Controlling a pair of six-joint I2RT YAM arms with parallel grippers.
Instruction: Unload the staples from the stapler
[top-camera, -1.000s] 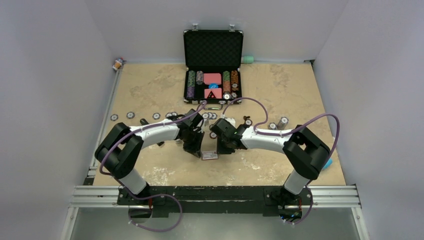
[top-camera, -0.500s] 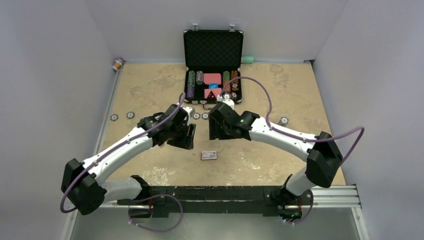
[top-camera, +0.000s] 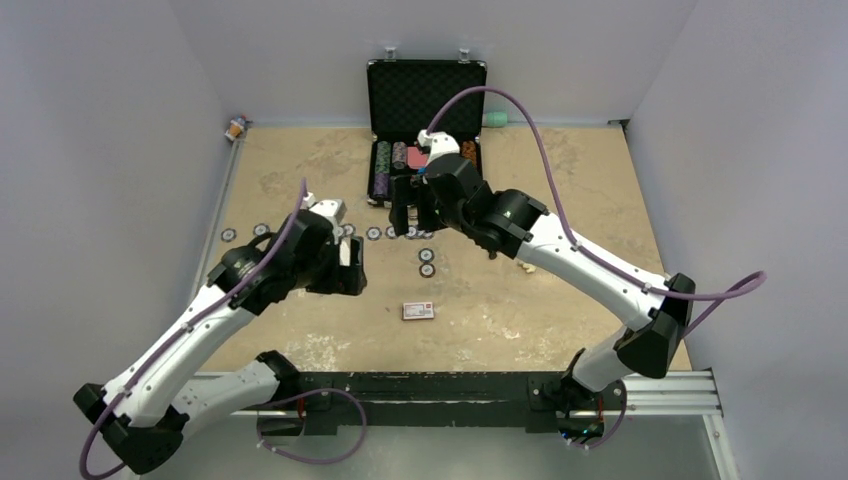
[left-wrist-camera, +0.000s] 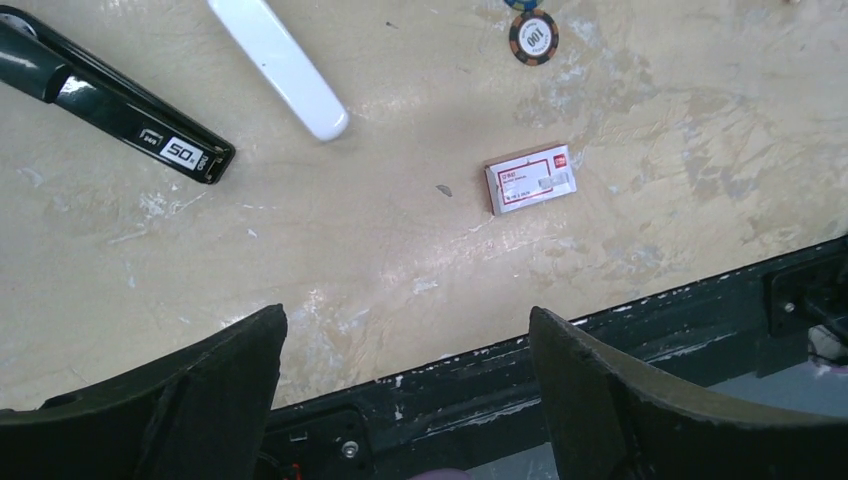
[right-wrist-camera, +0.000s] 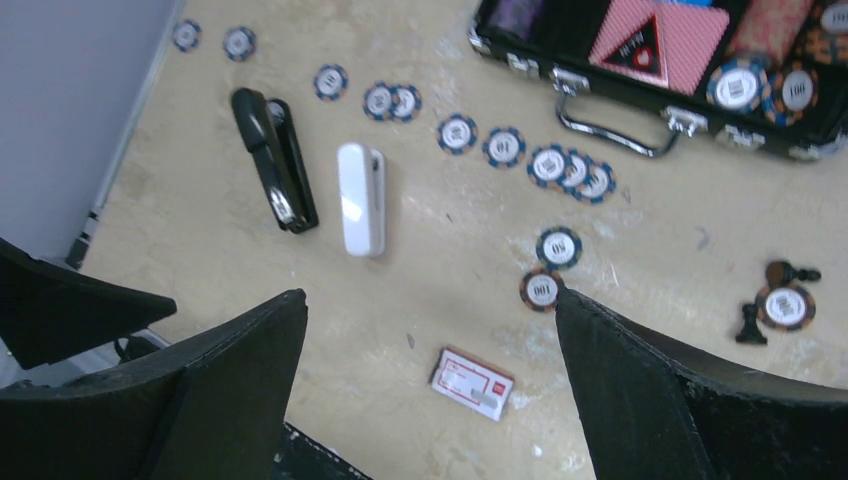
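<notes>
Sand-coloured table is carrying every item. Nearest the arm bases, the clear box with a red-white label is lying flat and closed; its contents cannot be told. The left gripper is hovering above the table left of the box, fingers spread wide and gripping nothing.

Beyond it, the stapler is lying on the left side of the table. It is just beside the white block, roughly parallel to it and not touching it. Neither gripper is touching the stapler. The staples cannot be made out in any view.

Loose chips are lying in a ragged row between these items and the case, with two more nearer the box. The right gripper is hanging above the chip row near the front of the case, fingers likewise wide apart and empty.

At the far edge, the black case is standing open with its lid upright. It is holding chip stacks in rows on the left and right and pink card decks in the middle.

Compared with one second ago, the grippers are no longer crowding together over the box. The left gripper is now further left and the right gripper is further back by the case. The box is lying where it was.
</notes>
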